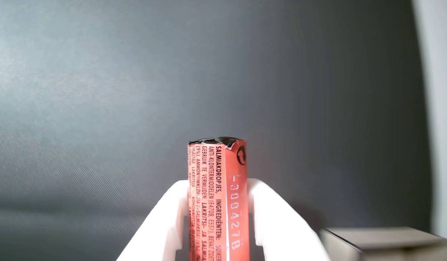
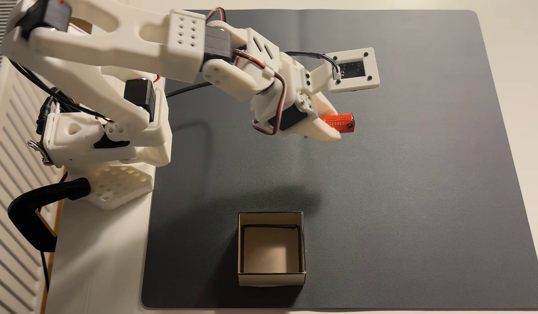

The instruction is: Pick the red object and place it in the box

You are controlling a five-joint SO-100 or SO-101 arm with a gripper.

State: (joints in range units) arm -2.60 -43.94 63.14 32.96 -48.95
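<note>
Grip: your gripper (image 1: 218,203) is clamped on the red roll (image 1: 218,199), one white finger (image 1: 165,221) pressed to each side.
Roll: lifted clear of the grey mat (image 2: 412,196), well apart from the box (image 2: 271,279).
Done: you have the pick-up made.
Left: carry the roll over the empty box, lower it and let go.
</note>
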